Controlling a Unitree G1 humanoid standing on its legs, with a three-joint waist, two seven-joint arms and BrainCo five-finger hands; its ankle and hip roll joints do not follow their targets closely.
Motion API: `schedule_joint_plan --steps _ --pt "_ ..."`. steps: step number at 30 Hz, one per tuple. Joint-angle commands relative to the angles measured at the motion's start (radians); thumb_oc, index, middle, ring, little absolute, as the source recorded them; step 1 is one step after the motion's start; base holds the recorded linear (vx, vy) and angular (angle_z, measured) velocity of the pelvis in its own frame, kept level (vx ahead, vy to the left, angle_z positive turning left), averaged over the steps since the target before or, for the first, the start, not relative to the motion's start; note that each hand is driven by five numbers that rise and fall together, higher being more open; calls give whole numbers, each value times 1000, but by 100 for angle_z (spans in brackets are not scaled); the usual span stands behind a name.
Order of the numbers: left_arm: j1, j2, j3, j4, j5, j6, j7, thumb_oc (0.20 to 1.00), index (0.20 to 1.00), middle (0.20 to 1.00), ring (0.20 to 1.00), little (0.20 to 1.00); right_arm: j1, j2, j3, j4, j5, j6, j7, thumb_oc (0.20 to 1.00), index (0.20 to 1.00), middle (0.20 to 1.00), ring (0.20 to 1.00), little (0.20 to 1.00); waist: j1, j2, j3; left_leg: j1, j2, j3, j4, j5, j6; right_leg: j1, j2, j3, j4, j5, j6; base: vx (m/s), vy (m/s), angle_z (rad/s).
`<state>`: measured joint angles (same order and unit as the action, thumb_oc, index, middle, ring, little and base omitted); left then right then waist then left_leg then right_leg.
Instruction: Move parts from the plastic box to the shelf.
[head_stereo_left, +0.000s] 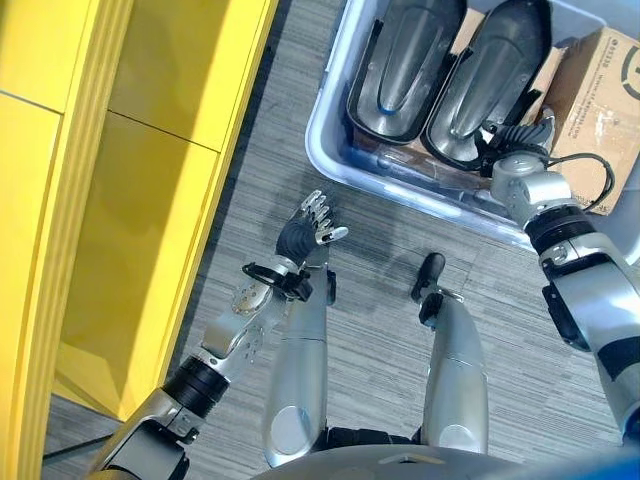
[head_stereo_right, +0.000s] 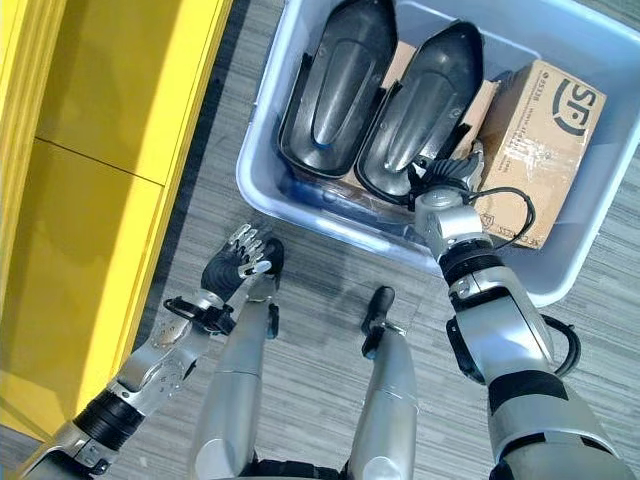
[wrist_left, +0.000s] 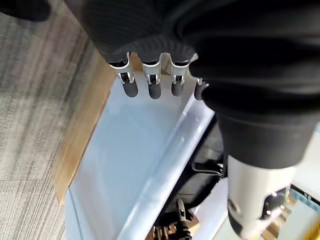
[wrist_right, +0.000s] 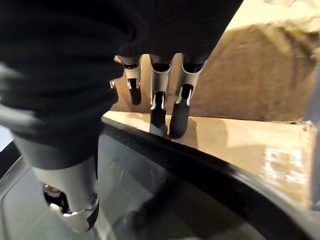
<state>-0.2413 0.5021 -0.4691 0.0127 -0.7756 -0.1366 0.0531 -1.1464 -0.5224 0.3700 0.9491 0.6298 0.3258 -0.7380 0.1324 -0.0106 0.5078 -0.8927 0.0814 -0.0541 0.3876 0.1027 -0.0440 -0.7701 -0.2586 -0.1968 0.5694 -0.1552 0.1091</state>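
A pale blue plastic box (head_stereo_left: 330, 120) stands on the floor at the upper right. Two dark, glossy shell-shaped parts lie side by side in it, the left part (head_stereo_left: 405, 60) and the right part (head_stereo_left: 490, 75). My right hand (head_stereo_left: 515, 140) is inside the box at the near end of the right part. Its fingers (wrist_right: 160, 110) reach over that part's black rim (wrist_right: 210, 170) with the thumb on the inner side, and they are not closed on it. My left hand (head_stereo_left: 305, 228) hangs open above the floor just short of the box's near wall (wrist_left: 130, 160).
The yellow shelf (head_stereo_left: 150, 200) runs along the left side, a strip of grey floor between it and the box. A brown cardboard carton (head_stereo_left: 600, 100) takes up the box's right end, beside the right part.
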Motion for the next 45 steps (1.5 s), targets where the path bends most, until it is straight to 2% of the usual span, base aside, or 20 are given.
schedule_joint_plan --steps 1,2,3,5,6,11,16,19,21,22,25,26,30,32,33,36,37,39,42,45 --pt "29 11 17 -141 -16 -12 7 1000 1000 1000 1000 1000 5 -61 37 6 161 6 -14 589 589 589 589 589 40 50 12 11 -31 104 130 -245 48 7 50 -21 -127 105 -18 0 -16 10" --pt "30 12 17 -144 -23 -11 7 1000 1000 1000 1000 1000 0 -62 38 14 189 5 -16 583 583 583 583 583 43 53 12 7 -32 104 132 -246 49 2 49 -23 -123 104 -18 7 -23 5" --pt "30 15 16 -145 -25 -11 7 1000 1000 1000 1000 1000 -4 -60 40 25 225 -4 -18 671 671 671 671 671 45 56 12 1 -33 103 136 -248 51 -3 49 -24 -119 103 -18 10 -27 4" --pt "31 23 20 -145 -25 -8 -1 1000 1000 1000 1000 1000 -8 -60 39 40 239 -11 -12 382 382 382 382 382 50 60 12 -12 -33 101 145 -250 53 -15 47 -28 -108 99 -20 0 0 0" --pt "28 26 21 -147 -31 -4 -6 1000 1000 1000 1000 1000 -24 -63 48 48 238 2 -11 200 200 200 200 200 53 64 12 -20 -36 99 148 -250 54 -25 48 -30 -100 96 -20 0 0 0" --pt "23 32 22 -153 -33 7 -7 1000 1000 1000 1000 1000 -58 -73 79 79 199 15 25 200 200 200 200 200 59 77 12 -45 -39 96 158 -250 56 -55 45 -33 -81 92 -22 0 0 0" --pt "31 39 24 -144 -33 -10 -31 1000 1000 1000 1000 1000 -111 -91 133 96 191 60 81 200 200 200 200 200 71 94 12 -77 -42 89 167 -245 57 -93 38 -38 -52 82 -26 0 0 0" --pt "33 48 29 -148 -33 -10 -30 1000 1000 1000 1000 1000 -118 -92 145 105 188 56 107 200 200 200 200 200 75 97 12 -77 -45 87 167 -244 59 -95 37 -40 -49 82 -26 -20 -34 1" --pt "41 54 36 -146 -19 -15 -48 1000 1000 1000 1000 1000 -118 -87 146 109 188 18 129 200 200 200 200 200 78 97 12 -66 -47 90 160 -243 60 -81 40 -45 -57 83 -26 -48 -95 2" --pt "48 61 37 -141 -14 -20 -62 1000 1000 1000 1000 1000 -110 -79 138 111 200 -69 183 200 200 200 200 200 80 99 12 -49 -47 94 156 -246 60 -65 41 -46 -62 84 -25 -38 -95 0" --pt "56 67 45 -139 -4 -25 -83 1000 1000 1000 1000 1000 -98 -58 115 85 171 -175 175 200 200 200 200 200 80 97 12 -16 -47 100 144 -247 59 -31 45 -45 -85 89 -23 -55 -109 -1" --pt "70 72 53 -140 2 -27 -91 1000 1000 1000 1000 1000 -78 -51 85 41 121 -262 128 200 200 200 200 200 76 92 12 27 -44 106 124 -247 56 8 47 -42 -109 95 -20 -74 -125 -4" --pt "91 71 66 -134 24 -44 -105 1000 1000 1000 1000 1000 -23 -56 26 -63 36 -379 77 200 200 200 200 200 60 76 12 107 -36 118 88 -247 54 81 51 -28 -156 106 -15 -58 -122 -10" --pt "104 68 75 -134 33 -46 -115 1000 1000 1000 1000 1000 16 -59 -17 -137 -80 -435 24 200 200 200 200 200 50 71 12 166 -32 125 60 -245 54 131 52 -20 -181 108 -12 -54 -122 -10" --pt "124 63 77 -131 35 -57 -121 1000 1000 1000 1000 1000 61 -65 -71 -246 -228 -464 -71 200 200 200 200 200 37 71 12 241 -25 132 18 -233 50 189 52 -7 -204 109 -9 -43 -97 -14" --pt "141 49 83 -129 32 -75 -119 1000 1000 1000 1000 1000 124 -51 -142 -421 -365 -454 -144 200 200 200 200 200 20 69 12 327 -16 137 -48 -205 37 261 51 3 -241 108 -6 -74 -63 -23" --pt "143 45 85 -130 33 -76 -120 1000 1000 1000 1000 1000 134 -50 -159 -459 -392 -447 -157 200 200 200 200 200 17 68 12 328 -13 145 -70 -171 40 261 49 -4 -256 129 -15 -99 -27 -14" --pt "158 31 84 -117 33 -88 -130 1000 1000 1000 1000 1000 160 -46 -186 -522 -433 -448 -180 200 200 200 200 200 12 72 12 376 -6 148 -101 -155 29 303 50 -2 -269 123 -17 -61 -34 -9" --pt "186 9 90 -91 39 -102 -156 1000 1000 1000 1000 1000 201 -40 -224 -613 -463 -427 -184 200 200 200 200 200 5 80 12 471 15 155 -144 -138 7 391 50 -7 -288 104 -23 -23 -38 -7" --pt "199 -2 92 -79 41 -111 -176 1000 1000 1000 1000 1000 216 -38 -239 -638 -453 -434 -163 200 200 200 200 200 3 86 12 522 24 160 -161 -131 0 438 49 -6 -293 95 -27 4 -12 -10"
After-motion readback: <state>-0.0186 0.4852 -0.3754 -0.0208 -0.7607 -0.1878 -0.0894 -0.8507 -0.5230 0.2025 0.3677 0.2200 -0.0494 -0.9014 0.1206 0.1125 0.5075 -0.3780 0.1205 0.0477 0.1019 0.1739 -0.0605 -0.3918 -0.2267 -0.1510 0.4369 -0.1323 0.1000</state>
